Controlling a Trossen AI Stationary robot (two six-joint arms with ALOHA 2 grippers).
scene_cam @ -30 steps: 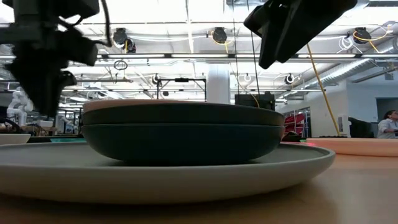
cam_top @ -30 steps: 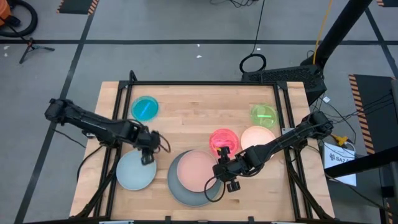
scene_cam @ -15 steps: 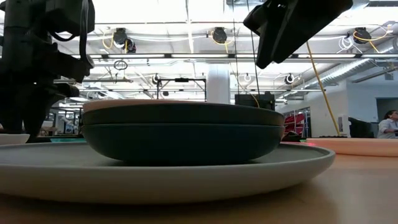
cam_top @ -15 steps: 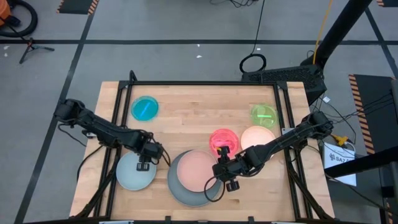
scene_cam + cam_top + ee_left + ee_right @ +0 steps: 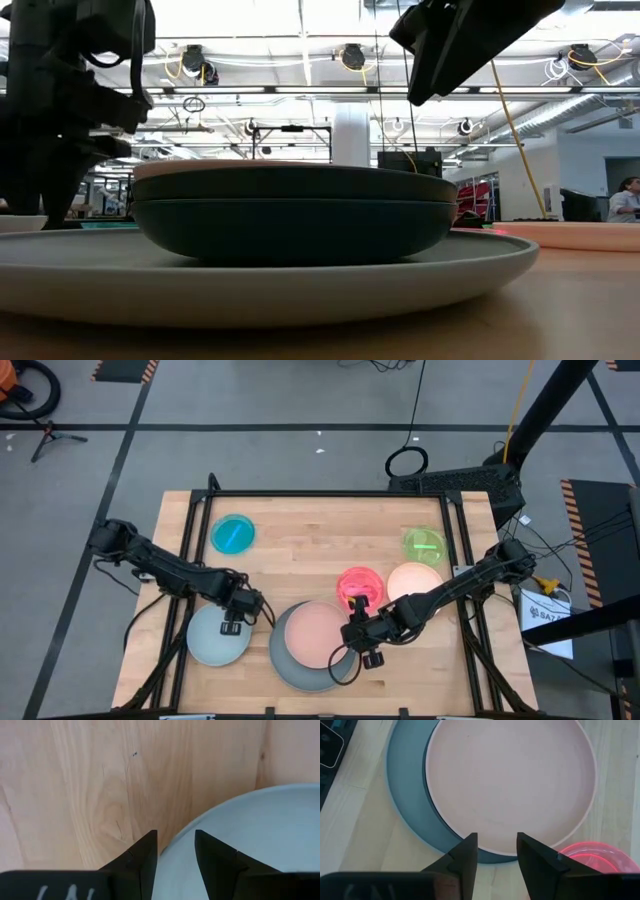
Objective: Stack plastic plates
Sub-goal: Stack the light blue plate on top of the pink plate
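Left gripper (image 5: 232, 626) lower over round pale-blue plate (image 5: 215, 643)

Stacked plates (image 5: 312, 645) sit at the table's (image 5: 300, 530) front centre. One plate (image 5: 218, 638) lies just left of the stack, three plates (image 5: 395, 575) lie behind and right of it, and another plate (image 5: 233, 533) rests at the rear left.
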